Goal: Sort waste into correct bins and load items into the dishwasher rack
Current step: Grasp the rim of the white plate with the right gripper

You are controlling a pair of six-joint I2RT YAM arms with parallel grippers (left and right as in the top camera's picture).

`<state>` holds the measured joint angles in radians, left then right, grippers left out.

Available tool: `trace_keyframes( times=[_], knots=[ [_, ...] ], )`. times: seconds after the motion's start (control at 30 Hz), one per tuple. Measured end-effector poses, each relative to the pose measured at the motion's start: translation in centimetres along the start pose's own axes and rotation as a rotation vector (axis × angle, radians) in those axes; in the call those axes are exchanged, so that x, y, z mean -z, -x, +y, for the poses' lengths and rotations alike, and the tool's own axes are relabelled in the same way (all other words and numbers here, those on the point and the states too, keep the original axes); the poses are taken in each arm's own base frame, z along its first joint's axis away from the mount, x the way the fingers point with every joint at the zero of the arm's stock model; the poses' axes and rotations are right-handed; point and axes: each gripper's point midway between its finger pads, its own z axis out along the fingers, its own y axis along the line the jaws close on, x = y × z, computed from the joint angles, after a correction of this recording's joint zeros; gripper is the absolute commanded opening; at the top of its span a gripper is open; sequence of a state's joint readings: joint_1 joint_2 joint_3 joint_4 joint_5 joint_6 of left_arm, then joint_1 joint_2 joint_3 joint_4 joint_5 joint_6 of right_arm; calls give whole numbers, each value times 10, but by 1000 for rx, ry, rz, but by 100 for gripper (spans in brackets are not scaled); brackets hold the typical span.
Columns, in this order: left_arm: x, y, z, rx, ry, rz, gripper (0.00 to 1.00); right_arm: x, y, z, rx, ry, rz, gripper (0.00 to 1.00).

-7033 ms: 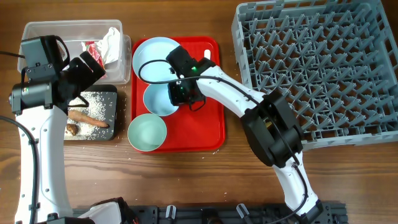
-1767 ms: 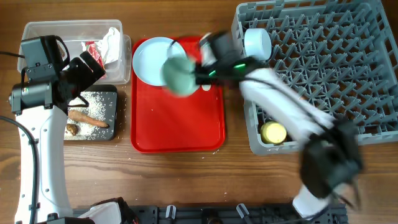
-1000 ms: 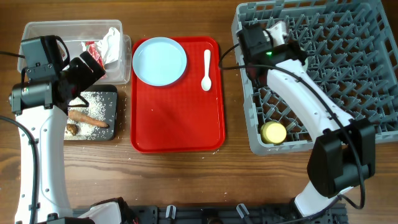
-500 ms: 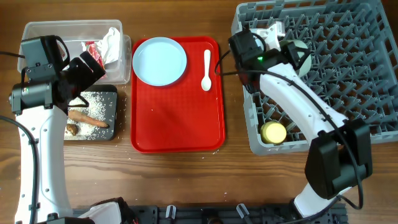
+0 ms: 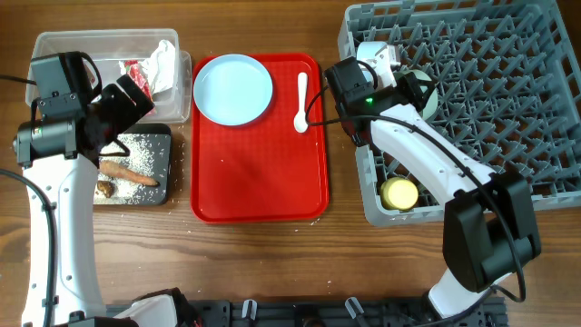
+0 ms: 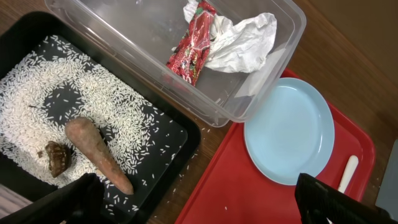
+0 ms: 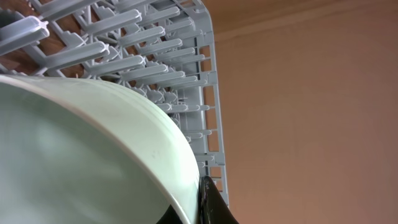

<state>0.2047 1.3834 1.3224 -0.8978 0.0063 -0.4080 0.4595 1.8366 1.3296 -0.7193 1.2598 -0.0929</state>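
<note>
cup: yellow cup (image 5: 399, 193) sits in the rack (image 5: 508, 109), near-left corner
black tray (image 6: 186, 134): holds carrot (image 6: 96, 152), brown lump (image 6: 56, 154) just beside its thick end, rice (image 6: 37, 93) spread over the floor
left gripper (image 6: 196, 193): above the black tray's edge, fingers spread wide, nothing between them
red tray (image 5: 259, 173): between the bins and the rack, near half bare
plate (image 5: 233, 88): far-left on the red tray, flat
spoon (image 5: 302, 89): just right of the plate, handle pointing far
tub (image 5: 64, 45): behind the black tray, holds wrapper (image 6: 193, 43) and tissue (image 6: 242, 40), touching
right gripper (image 5: 408, 86): over the rack's far-left area, pinching the green bowl (image 7: 74, 155) at its rim; one finger (image 7: 210, 202) shows against the outer wall, the other is hidden
green bowl: on edge among the pegs
white bowl (image 5: 377, 53): in the rack's far-left corner, just beyond the right gripper
</note>
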Motion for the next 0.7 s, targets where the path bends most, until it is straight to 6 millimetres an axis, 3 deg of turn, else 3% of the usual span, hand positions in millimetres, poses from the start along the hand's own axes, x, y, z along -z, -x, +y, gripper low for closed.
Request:
trace_keyframes(
  times=[0.07,0.1,0.17,0.23,0.37,0.43,0.47,0.6,0.7],
  knots=[
    [0,0,0,0,0,0,100,0,0,0,3,0,0,9],
    [0,0,0,0,0,0,100,0,0,0,3,2,0,17],
    [0,0,0,0,0,0,100,2,1,6,16,32,-7,20],
    [0,0,0,0,0,0,100,9,4,16,27,77,-28,22],
    [0,0,0,0,0,0,100,32,14,33,51,140,-89,39],
    [0,0,0,0,0,0,100,40,17,40,58,163,-111,54],
    [0,0,0,0,0,0,100,43,18,42,63,172,-117,57],
    [0,0,0,0,0,0,100,46,19,55,65,249,-126,95],
    [0,0,0,0,0,0,100,49,19,63,69,296,-130,100]
  ],
)
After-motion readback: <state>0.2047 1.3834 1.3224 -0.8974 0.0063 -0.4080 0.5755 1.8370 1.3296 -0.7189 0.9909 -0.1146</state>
